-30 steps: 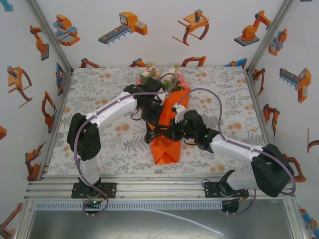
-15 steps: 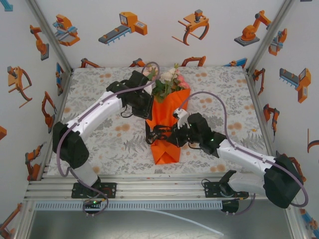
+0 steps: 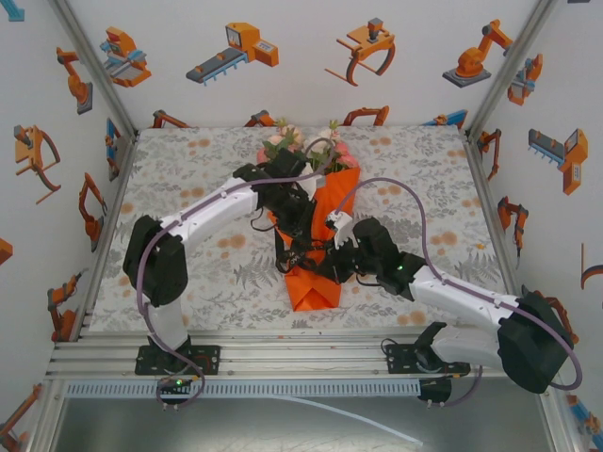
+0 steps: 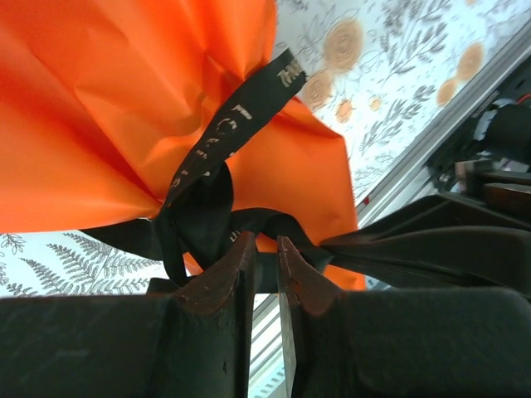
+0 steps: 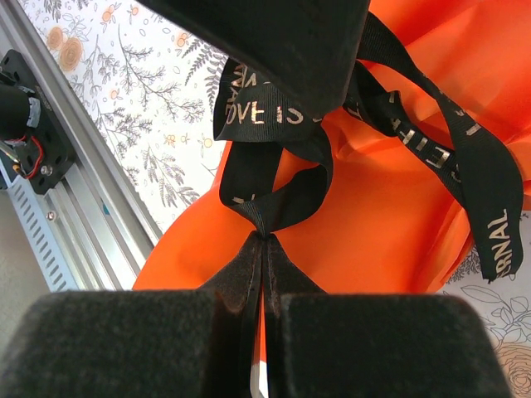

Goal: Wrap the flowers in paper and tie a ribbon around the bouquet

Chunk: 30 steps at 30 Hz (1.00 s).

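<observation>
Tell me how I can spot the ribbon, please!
Find the flowery tablecloth, then the big orange paper cone lying in its middle with roses poking out of the far end. Knotted across the cone's middle is the ribbon. It is a flat, floppy black strip with pale letters printed on it, unlike the round purple-grey cables nearby.

The floral-print table (image 3: 415, 160) carries the orange-wrapped bouquet (image 3: 316, 287), lying flat.

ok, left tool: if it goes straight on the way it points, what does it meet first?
The ribbon: its knotted loop sits right at the tips of the left tool. The paper lies just behind, though depth between them is unclear.
</observation>
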Each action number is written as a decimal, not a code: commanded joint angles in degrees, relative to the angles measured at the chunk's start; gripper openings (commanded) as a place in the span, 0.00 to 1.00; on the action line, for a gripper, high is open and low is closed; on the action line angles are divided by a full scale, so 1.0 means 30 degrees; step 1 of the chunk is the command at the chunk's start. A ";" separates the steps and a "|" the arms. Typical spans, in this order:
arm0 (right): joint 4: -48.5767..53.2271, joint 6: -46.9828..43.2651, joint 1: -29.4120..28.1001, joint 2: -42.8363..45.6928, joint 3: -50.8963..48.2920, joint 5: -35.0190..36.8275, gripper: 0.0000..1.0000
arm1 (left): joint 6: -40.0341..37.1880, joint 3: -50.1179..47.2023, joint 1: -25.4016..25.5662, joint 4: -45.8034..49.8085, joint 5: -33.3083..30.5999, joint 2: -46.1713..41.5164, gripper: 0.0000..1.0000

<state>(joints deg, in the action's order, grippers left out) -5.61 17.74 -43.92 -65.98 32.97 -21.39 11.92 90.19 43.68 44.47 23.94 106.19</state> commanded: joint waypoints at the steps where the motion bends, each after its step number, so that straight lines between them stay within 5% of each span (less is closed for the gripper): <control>1: -0.0767 -0.0099 -0.0103 0.0048 -0.0238 0.0382 0.00 | -0.1757 0.0565 0.0034 0.1331 0.0252 0.0333 0.24; 12: -0.0849 0.0299 -0.0125 0.0290 -0.0449 0.0625 0.00 | -0.2000 0.0818 -0.0054 0.1158 -0.3071 0.1483 0.52; 18: -0.0797 0.0337 -0.0152 0.0455 -0.0507 0.0693 0.00 | -0.1545 0.0412 -0.0258 0.0647 -0.3638 0.1013 0.53; 30: -0.0885 0.0272 -0.0135 0.0137 -0.0355 0.0536 0.00 | -0.2163 0.0010 -0.1248 0.0171 0.1057 0.0586 0.41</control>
<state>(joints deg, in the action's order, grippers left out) -6.90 18.20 -43.99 -65.76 32.16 -19.90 6.92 89.10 40.21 43.16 21.23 106.98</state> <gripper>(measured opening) 0.004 0.416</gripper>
